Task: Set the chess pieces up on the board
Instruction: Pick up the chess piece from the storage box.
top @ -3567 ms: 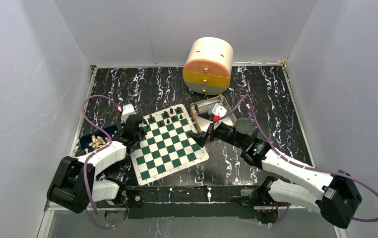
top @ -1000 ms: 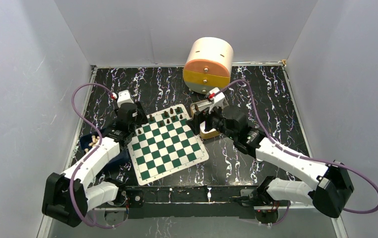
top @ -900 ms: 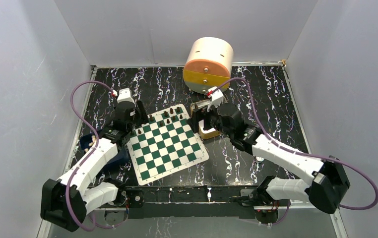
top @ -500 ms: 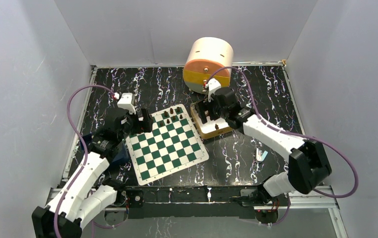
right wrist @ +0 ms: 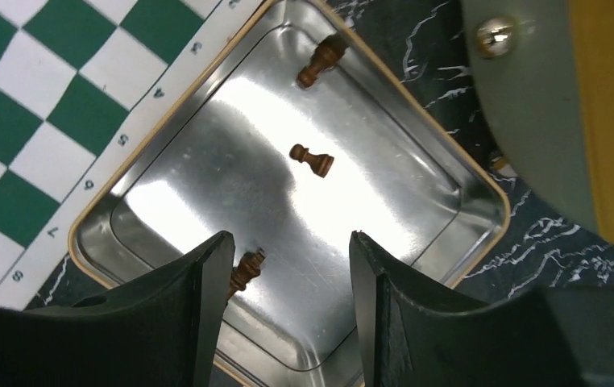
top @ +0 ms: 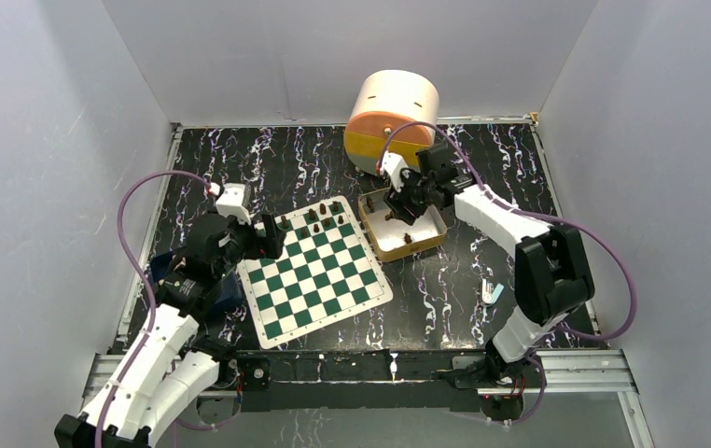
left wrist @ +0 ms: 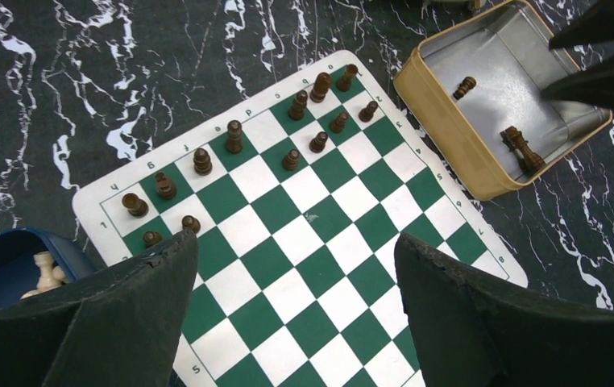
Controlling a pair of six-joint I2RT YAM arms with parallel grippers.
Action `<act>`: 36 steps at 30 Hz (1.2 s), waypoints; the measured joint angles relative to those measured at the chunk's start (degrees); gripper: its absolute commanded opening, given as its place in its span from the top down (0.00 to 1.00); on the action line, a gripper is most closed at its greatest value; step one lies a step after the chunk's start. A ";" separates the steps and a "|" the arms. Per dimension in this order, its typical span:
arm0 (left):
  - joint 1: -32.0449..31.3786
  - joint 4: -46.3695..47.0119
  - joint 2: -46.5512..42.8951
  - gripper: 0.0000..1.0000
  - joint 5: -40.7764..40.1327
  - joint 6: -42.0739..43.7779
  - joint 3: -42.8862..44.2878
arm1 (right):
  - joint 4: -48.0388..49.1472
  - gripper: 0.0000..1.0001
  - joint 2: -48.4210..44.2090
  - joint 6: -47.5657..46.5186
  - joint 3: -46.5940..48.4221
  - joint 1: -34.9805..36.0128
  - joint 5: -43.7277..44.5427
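The green-and-white board (top: 319, 280) lies mid-table, with dark chess pieces (top: 319, 217) standing along its far edge. In the left wrist view those chess pieces (left wrist: 234, 137) partly fill two rows of the board (left wrist: 304, 218). My left gripper (left wrist: 296, 240) hangs open above the board (top: 272, 233), holding nothing. My right gripper (top: 398, 201) hovers over the tan tray (top: 398, 252). In the right wrist view the right gripper (right wrist: 289, 238) is open above the tray's metal floor (right wrist: 231, 201). Three dark pieces lie there; one (right wrist: 243, 270) is beside the left finger, apart from it.
A round drum cabinet (top: 391, 121) with orange and yellow drawers stands just behind the tray. A blue bin (top: 170, 271) of light pieces sits left of the board. A small pale item (top: 490, 294) lies on the table to the right.
My right arm has swung from the board's right edge to above the tray, its jaws narrowing. My left arm has drawn back over the board's left corner and opened wider.
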 measured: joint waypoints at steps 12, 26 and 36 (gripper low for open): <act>0.00 -1.31 -8.35 0.11 -6.23 0.50 0.00 | -8.17 0.55 10.69 -24.79 5.46 -1.44 -8.15; 0.00 -1.40 -10.56 0.11 -7.32 0.81 0.00 | -14.34 0.56 18.56 -38.25 13.94 -3.63 -11.58; 0.00 -1.42 -11.43 0.11 -7.37 0.81 0.00 | -17.40 0.56 21.66 -43.32 16.79 -3.89 -13.86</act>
